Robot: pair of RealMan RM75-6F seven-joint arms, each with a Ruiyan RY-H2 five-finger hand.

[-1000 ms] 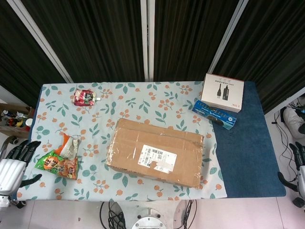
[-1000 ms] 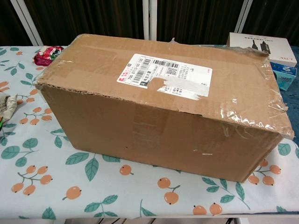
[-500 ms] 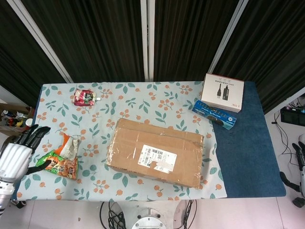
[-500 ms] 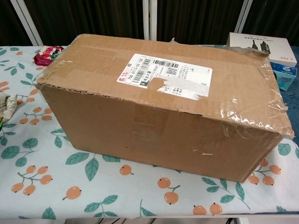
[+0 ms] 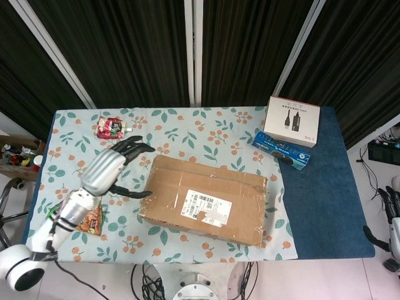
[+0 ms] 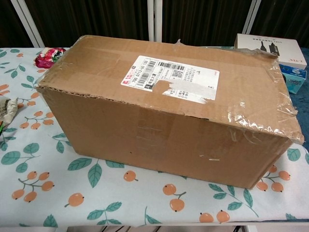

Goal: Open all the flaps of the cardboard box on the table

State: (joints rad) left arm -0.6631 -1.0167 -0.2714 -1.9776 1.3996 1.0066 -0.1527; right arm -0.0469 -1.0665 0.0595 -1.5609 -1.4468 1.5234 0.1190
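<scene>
The left hand point(image 5: 115, 164) has swung in from the tabletop's point(image 5: 325, 206) edge, fingers spread (holding nothing), nearing the still-shut box point(image 5: 206, 200).

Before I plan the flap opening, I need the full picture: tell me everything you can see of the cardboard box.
The cardboard box is plain brown corrugated, rectangular, longer than wide. It lies flat on the floral tablecloth, slightly skewed, top flaps closed. A white shipping label with a barcode sits on top, partly torn. Clear tape, wrinkled and peeling, runs over the right end. The left hand hovers by its left end, fingers spread, not visibly touching.
</scene>
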